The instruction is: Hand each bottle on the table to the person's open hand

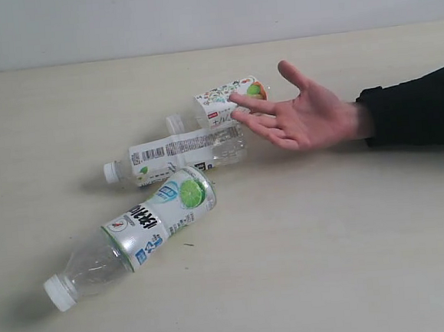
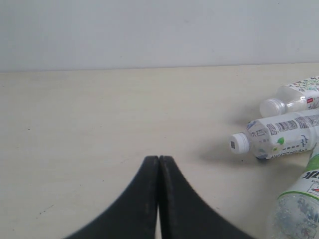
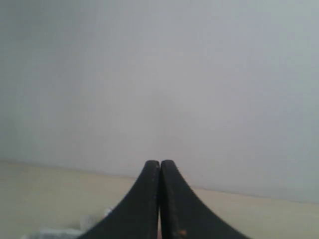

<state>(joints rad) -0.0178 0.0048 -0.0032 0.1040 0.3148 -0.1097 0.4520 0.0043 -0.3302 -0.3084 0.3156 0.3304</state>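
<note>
Lime-label bottle (image 1: pixel 146 229) is closest, lying on the counter (image 1: pixel 328 242) at 7 o'clock, white cap pointing to 8. Barcode-label bottle (image 1: pixel 179 154) lies just past its base, cap to 9. Fruit-label bottle (image 1: pixel 221 103) lies at 12 of that one, just beside it, with its far end partly behind the person's open hand (image 1: pixel 307 117). That hand reaches in from 3 o'clock, palm up, fingers spread, black sleeve. My left jaws are pressed together with nothing between them, apart from the bottles. My right jaws are likewise closed and empty, facing mostly wall.
</note>
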